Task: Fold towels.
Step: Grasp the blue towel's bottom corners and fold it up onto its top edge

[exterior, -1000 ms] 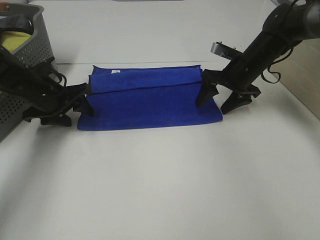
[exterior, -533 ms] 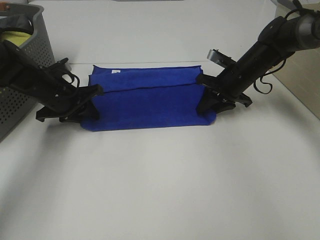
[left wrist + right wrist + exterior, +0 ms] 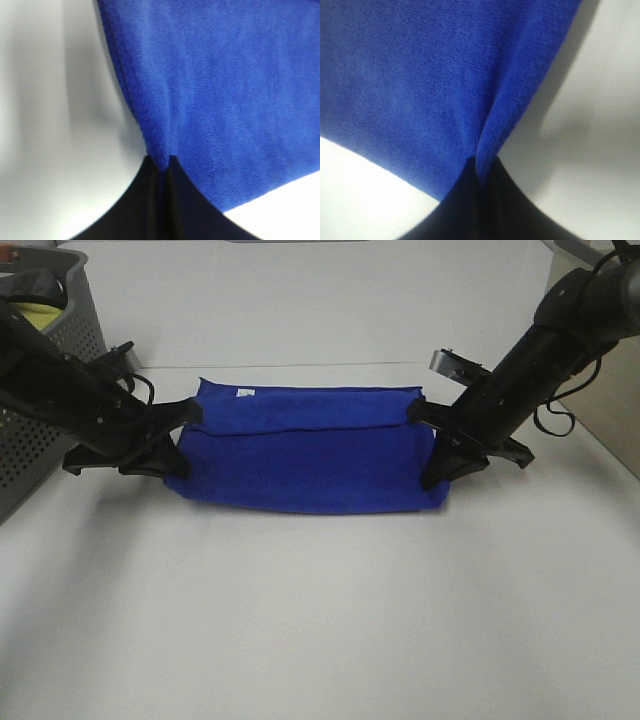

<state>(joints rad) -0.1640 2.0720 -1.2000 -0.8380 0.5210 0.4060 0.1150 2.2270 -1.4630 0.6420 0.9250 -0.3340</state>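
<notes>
A deep blue towel lies partly folded across the middle of the white table, with a small white tag near its far left corner. My left gripper is shut on the towel's left edge. In the left wrist view the black fingers pinch a bunched fold of the towel. My right gripper is shut on the towel's right edge. The right wrist view shows its fingers clamped on a ridge of the towel. Both side edges are bunched in the grippers.
A grey perforated basket stands at the far left behind my left arm, with something yellow-green inside. A beige surface borders the table at the right. White tabletop stretches in front of the towel.
Both grippers went from open beside the towel to shut on its side edges. The towel's ends have been gathered, and the towel has shifted a bit to the right.
</notes>
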